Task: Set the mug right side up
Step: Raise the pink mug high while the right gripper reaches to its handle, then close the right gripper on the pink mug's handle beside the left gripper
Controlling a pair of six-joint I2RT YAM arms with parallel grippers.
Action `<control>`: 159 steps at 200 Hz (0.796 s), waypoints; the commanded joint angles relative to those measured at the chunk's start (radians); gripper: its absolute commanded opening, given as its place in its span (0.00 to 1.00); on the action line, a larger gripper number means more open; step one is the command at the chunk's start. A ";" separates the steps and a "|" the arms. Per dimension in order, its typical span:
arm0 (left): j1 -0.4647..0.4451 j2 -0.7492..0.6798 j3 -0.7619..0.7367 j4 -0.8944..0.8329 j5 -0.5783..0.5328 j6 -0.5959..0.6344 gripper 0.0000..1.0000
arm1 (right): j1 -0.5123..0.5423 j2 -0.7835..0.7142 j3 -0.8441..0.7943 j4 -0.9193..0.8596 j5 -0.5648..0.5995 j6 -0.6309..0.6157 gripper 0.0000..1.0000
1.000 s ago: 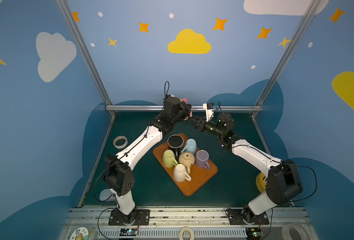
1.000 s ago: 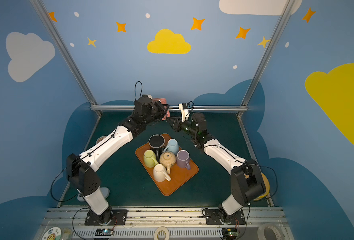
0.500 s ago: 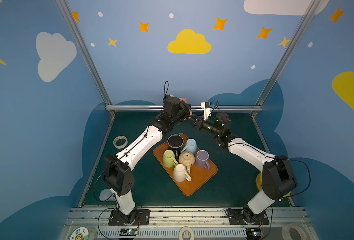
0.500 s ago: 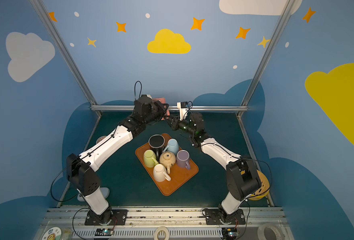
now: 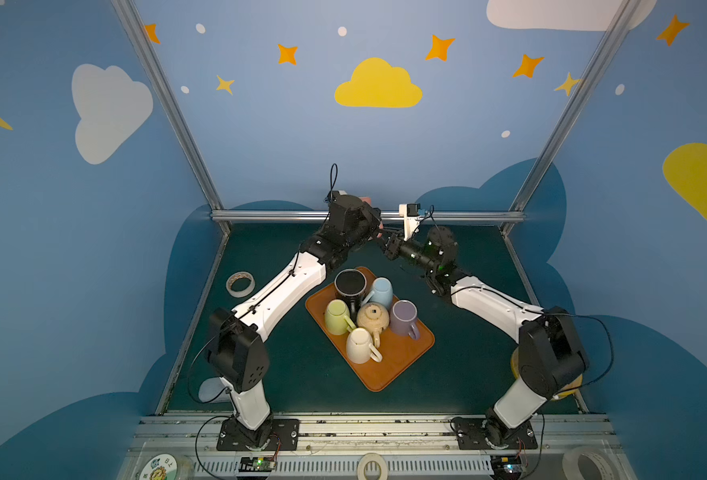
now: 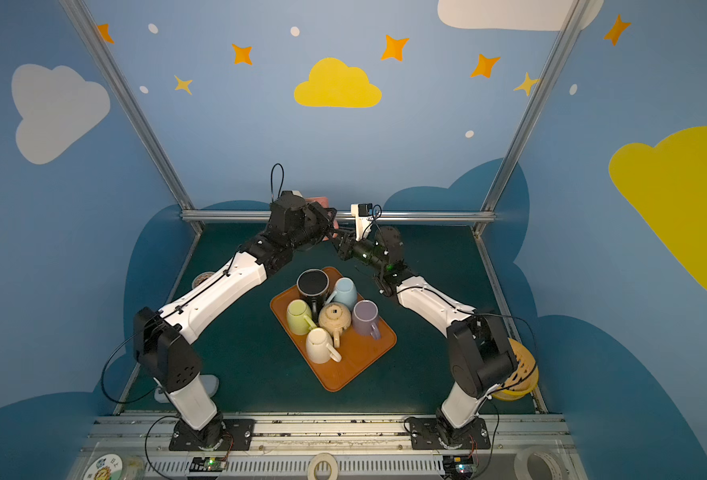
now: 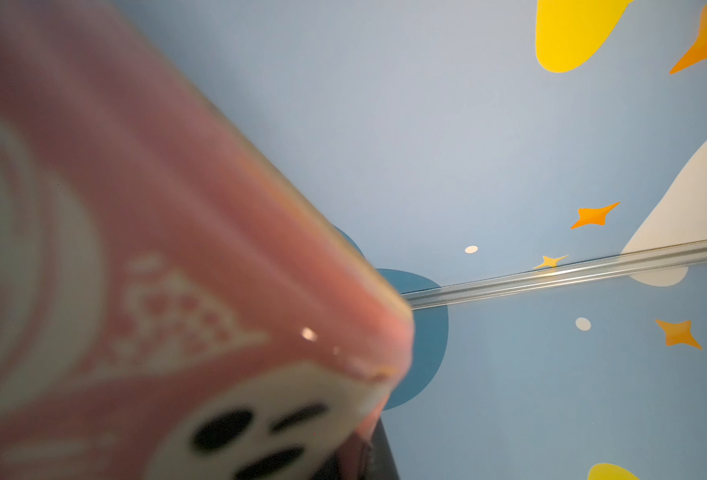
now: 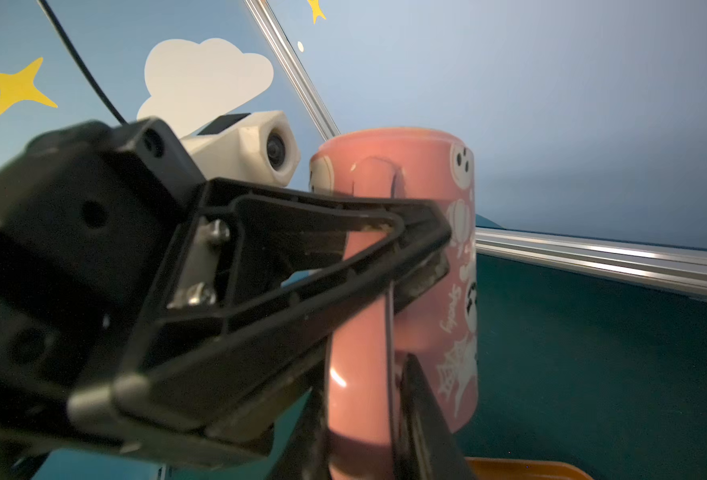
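Top views: left end effector (image 5: 373, 231) clamped on the mug (image 5: 367, 200), held in the air at the far middle, by the rail (image 5: 260, 215). Right end effector (image 5: 386, 243) meets it from the right. Tray (image 5: 406, 357) of other mugs sits just nearer, so keep any swing high

Left wrist: mug (image 7: 136, 249) fills the left half of the frame, blurred

Right wrist: left fingers (image 8: 422, 232) clamp at the handle (image 8: 360, 332). Right fingers (image 8: 422, 415) flank its lower part; whether they are clamped, cannot tell. Firm second hold before left lets go

pink mug (image 7: 136, 249) blurred, cropped — nearly hidden in both top views
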 commanded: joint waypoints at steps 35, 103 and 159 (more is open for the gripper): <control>-0.034 -0.063 0.004 0.114 0.046 0.008 0.04 | -0.005 0.027 0.031 0.000 0.117 0.017 0.00; -0.034 -0.115 -0.100 0.152 0.034 0.019 0.04 | -0.004 -0.036 0.016 -0.066 0.045 -0.019 0.00; -0.061 -0.156 -0.244 0.199 0.033 -0.009 0.04 | -0.005 -0.137 -0.083 -0.148 -0.015 -0.020 0.00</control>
